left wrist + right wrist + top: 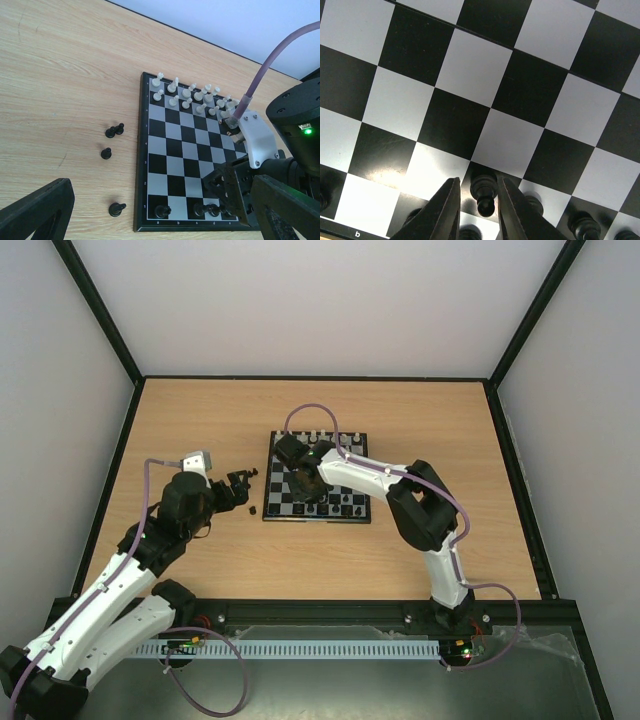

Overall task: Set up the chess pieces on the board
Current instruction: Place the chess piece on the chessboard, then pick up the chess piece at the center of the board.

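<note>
The right hand [478,182] hangs low over the near rows of the board [470,67]. Its fingers [445,212] are drawn narrow on either side of a black pawn [485,194] that stands on a dark square. Whether the pads actually press the pawn cannot be told. Other black chess pieces [582,225] stand close by, toward the board's near edge. White pieces [187,97] fill the two far rows, and the squares between are bare.

The left hand [240,490] hovers above the bench [60,75] just left of the board, spread wide with nothing between its fingers. Beneath it, four loose black pieces [106,153] sit on the wood beside the board's left border: two touching, one alone, and one near the corner.
</note>
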`<state>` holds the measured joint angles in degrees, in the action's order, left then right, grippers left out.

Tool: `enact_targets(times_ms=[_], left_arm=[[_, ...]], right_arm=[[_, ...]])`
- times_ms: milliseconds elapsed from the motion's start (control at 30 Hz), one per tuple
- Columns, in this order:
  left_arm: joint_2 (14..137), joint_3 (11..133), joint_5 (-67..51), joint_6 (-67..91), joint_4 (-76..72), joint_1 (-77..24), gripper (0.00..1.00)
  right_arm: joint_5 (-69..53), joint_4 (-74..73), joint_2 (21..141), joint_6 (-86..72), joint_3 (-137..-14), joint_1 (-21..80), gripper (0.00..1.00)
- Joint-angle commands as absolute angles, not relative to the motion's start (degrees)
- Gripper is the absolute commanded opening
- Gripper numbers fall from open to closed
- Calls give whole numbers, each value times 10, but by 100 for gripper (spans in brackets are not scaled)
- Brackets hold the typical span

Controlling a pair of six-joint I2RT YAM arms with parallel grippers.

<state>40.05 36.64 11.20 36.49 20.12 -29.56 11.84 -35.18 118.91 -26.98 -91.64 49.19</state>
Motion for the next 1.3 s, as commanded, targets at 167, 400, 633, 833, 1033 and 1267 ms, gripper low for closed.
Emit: enact_targets(times_ms=[167, 400, 633, 833, 1033, 1267], left_arm=[[408, 356, 121, 368, 191, -292, 100], [459, 359, 132, 381, 187, -290, 100], [555, 384, 133, 374, 192, -273, 98], [682, 461, 75, 342, 235, -235, 85], [813, 538, 25, 325, 247, -230, 62], [928, 561, 9, 319, 243, -230, 40]], right_arm=[[119, -362, 1170, -266, -919, 490, 34], [135, -365, 1099, -261, -933, 483, 44], [130, -336, 996, -250, -856, 461, 45], [91, -290, 921, -229, -750, 418, 46], [54, -261, 892, -227, -707, 404, 45], [29, -255, 887, -228, -698, 404, 45]])
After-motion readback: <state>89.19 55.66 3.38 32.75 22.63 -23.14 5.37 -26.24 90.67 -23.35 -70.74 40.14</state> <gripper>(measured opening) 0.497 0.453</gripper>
